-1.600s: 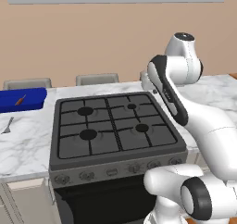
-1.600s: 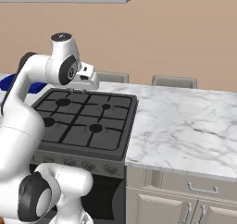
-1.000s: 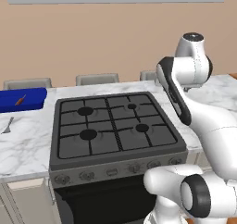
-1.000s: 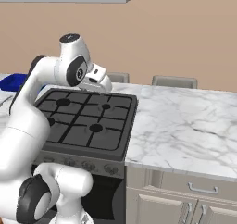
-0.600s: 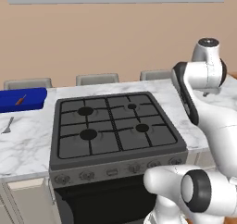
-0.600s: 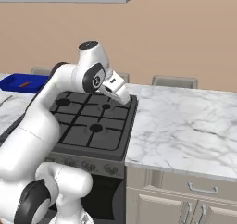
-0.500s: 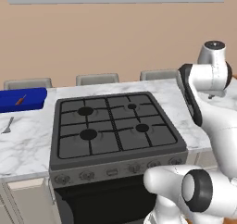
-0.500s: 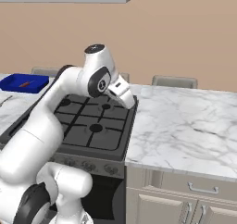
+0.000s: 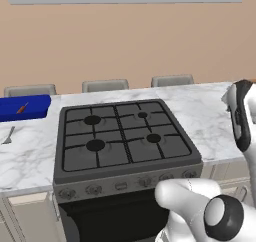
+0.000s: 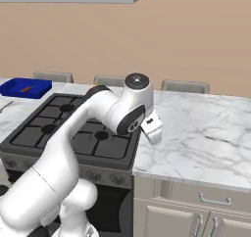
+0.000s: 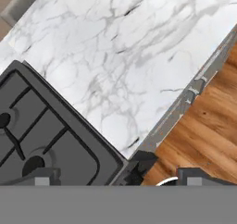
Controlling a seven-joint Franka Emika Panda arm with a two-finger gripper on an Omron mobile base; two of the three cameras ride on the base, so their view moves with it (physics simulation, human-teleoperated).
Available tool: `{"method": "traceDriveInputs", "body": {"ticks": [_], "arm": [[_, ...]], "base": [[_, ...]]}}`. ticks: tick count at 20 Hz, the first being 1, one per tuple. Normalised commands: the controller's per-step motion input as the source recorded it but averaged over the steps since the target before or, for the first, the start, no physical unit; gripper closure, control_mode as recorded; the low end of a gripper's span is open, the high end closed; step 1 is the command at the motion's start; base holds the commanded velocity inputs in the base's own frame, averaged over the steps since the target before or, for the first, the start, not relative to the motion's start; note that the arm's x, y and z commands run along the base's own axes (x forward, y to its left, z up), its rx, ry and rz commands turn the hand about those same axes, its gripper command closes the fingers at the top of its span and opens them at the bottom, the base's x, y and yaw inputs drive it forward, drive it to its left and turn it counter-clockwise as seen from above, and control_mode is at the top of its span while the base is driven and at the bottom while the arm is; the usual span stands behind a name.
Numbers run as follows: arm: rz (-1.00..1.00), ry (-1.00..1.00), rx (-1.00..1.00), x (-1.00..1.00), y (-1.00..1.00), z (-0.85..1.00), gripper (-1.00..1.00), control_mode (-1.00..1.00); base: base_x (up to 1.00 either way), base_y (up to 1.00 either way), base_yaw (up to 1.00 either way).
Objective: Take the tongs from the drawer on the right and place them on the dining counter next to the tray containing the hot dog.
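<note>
Right base view: arm has swung right from over the stove (image 10: pixel 68 128) toward the right-hand cabinets.

Over the last second or so the gripper (image 10: pixel 152 128) has travelled from above the burners to the seam where stove meets marble worktop (image 10: pixel 196 128), jaws spread wide and holding nothing; I judge this the approach to the drawer (image 10: pixel 196 196), which sits shut below the worktop edge with the tongs presumably inside, unseen. Left base view shows the blue tray (image 9: pixel 24 108) with the small reddish hot dog (image 9: pixel 22 108) far left on the worktop, and a fork (image 9: pixel 7 136) near it. Hand view instead looks down on the stove corner, the marble and the wooden floor (image 11: pixel 203 126) beyond its edge.
</note>
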Motion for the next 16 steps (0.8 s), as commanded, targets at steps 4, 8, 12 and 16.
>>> {"method": "traceDriveInputs", "body": {"ticks": [4,8,12,16], "arm": [[-0.09,-0.06,0.27,-0.62,-0.65,-0.31,-1.0,-1.0],[-0.1,-0.12,0.21,-0.42,-0.66,-0.35,-1.0,-1.0],[-0.07,-0.08,0.05,-0.29,-0.51,-0.35,-1.0,-1.0],[-0.05,-0.09,0.0,-0.14,-0.28,-0.46,-1.0,-1.0]], "base": [[0.0,0.0,0.0],[0.0,0.0,0.0],[0.0,0.0,0.0],[0.0,0.0,0.0]]}}
